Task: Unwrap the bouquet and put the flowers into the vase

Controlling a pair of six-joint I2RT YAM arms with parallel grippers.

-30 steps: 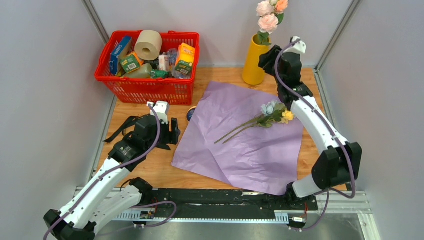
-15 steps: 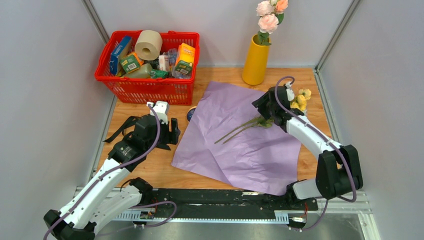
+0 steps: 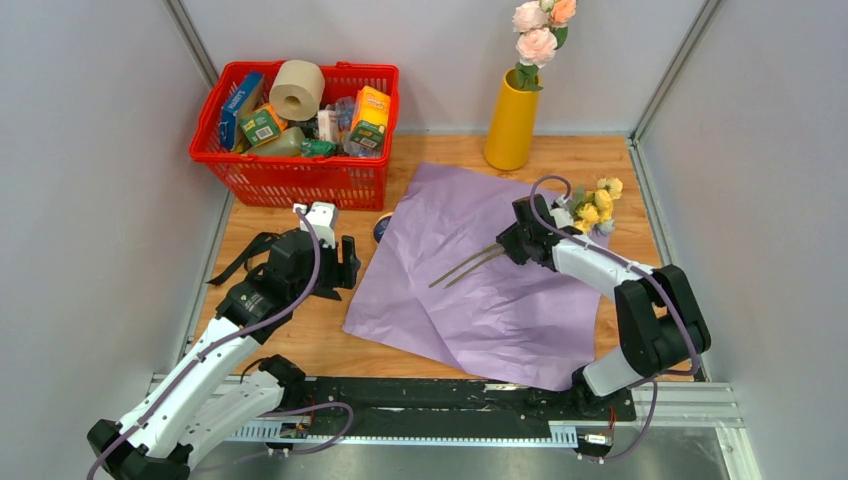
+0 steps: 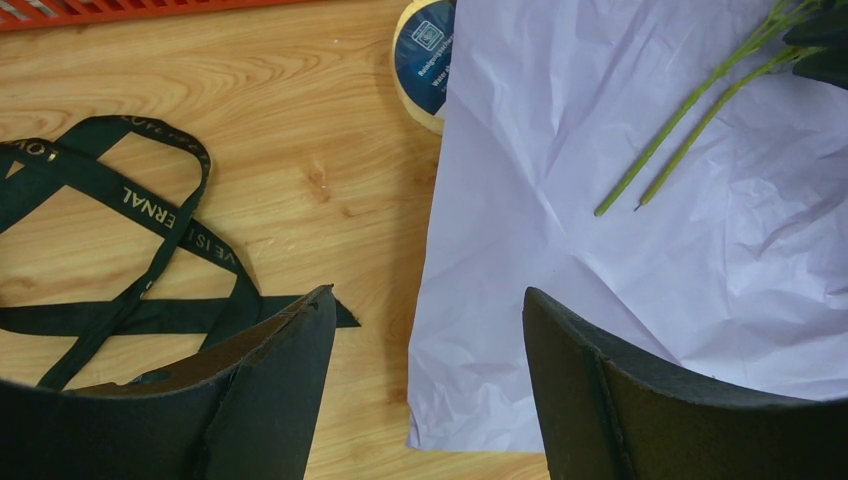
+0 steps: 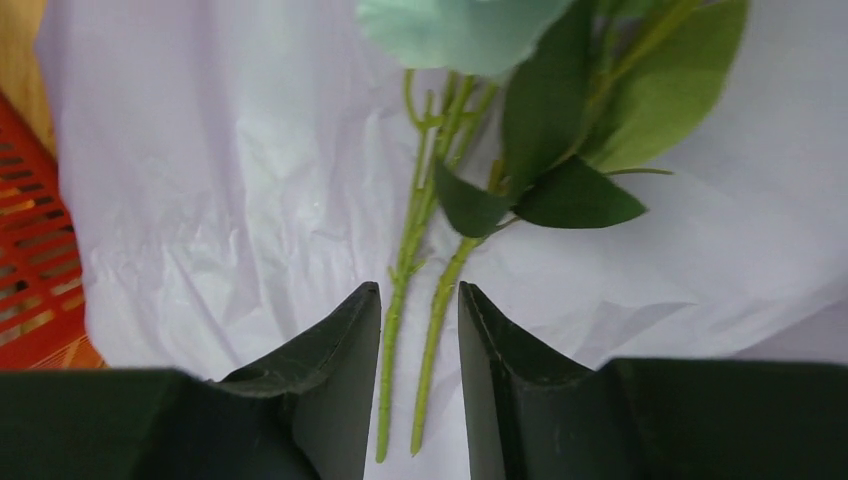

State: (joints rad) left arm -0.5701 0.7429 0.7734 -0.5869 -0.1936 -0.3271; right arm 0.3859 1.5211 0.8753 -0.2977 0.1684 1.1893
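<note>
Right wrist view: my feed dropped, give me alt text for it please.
The right gripper, its black jaws narrowly apart, straddles two green stems of the flowers, which lie on crumpled lilac paper. Green leaves and a pale blue bloom fill the top of the frame, and the red basket shows at the left edge.

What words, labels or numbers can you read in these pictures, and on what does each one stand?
"ERNAL": gold letters on the black ribbon; the rest of its lettering is too broken up to read.
Blue label on the tape roll: too small to read.
Packages in the red basket: print blurred, unreadable.
</note>
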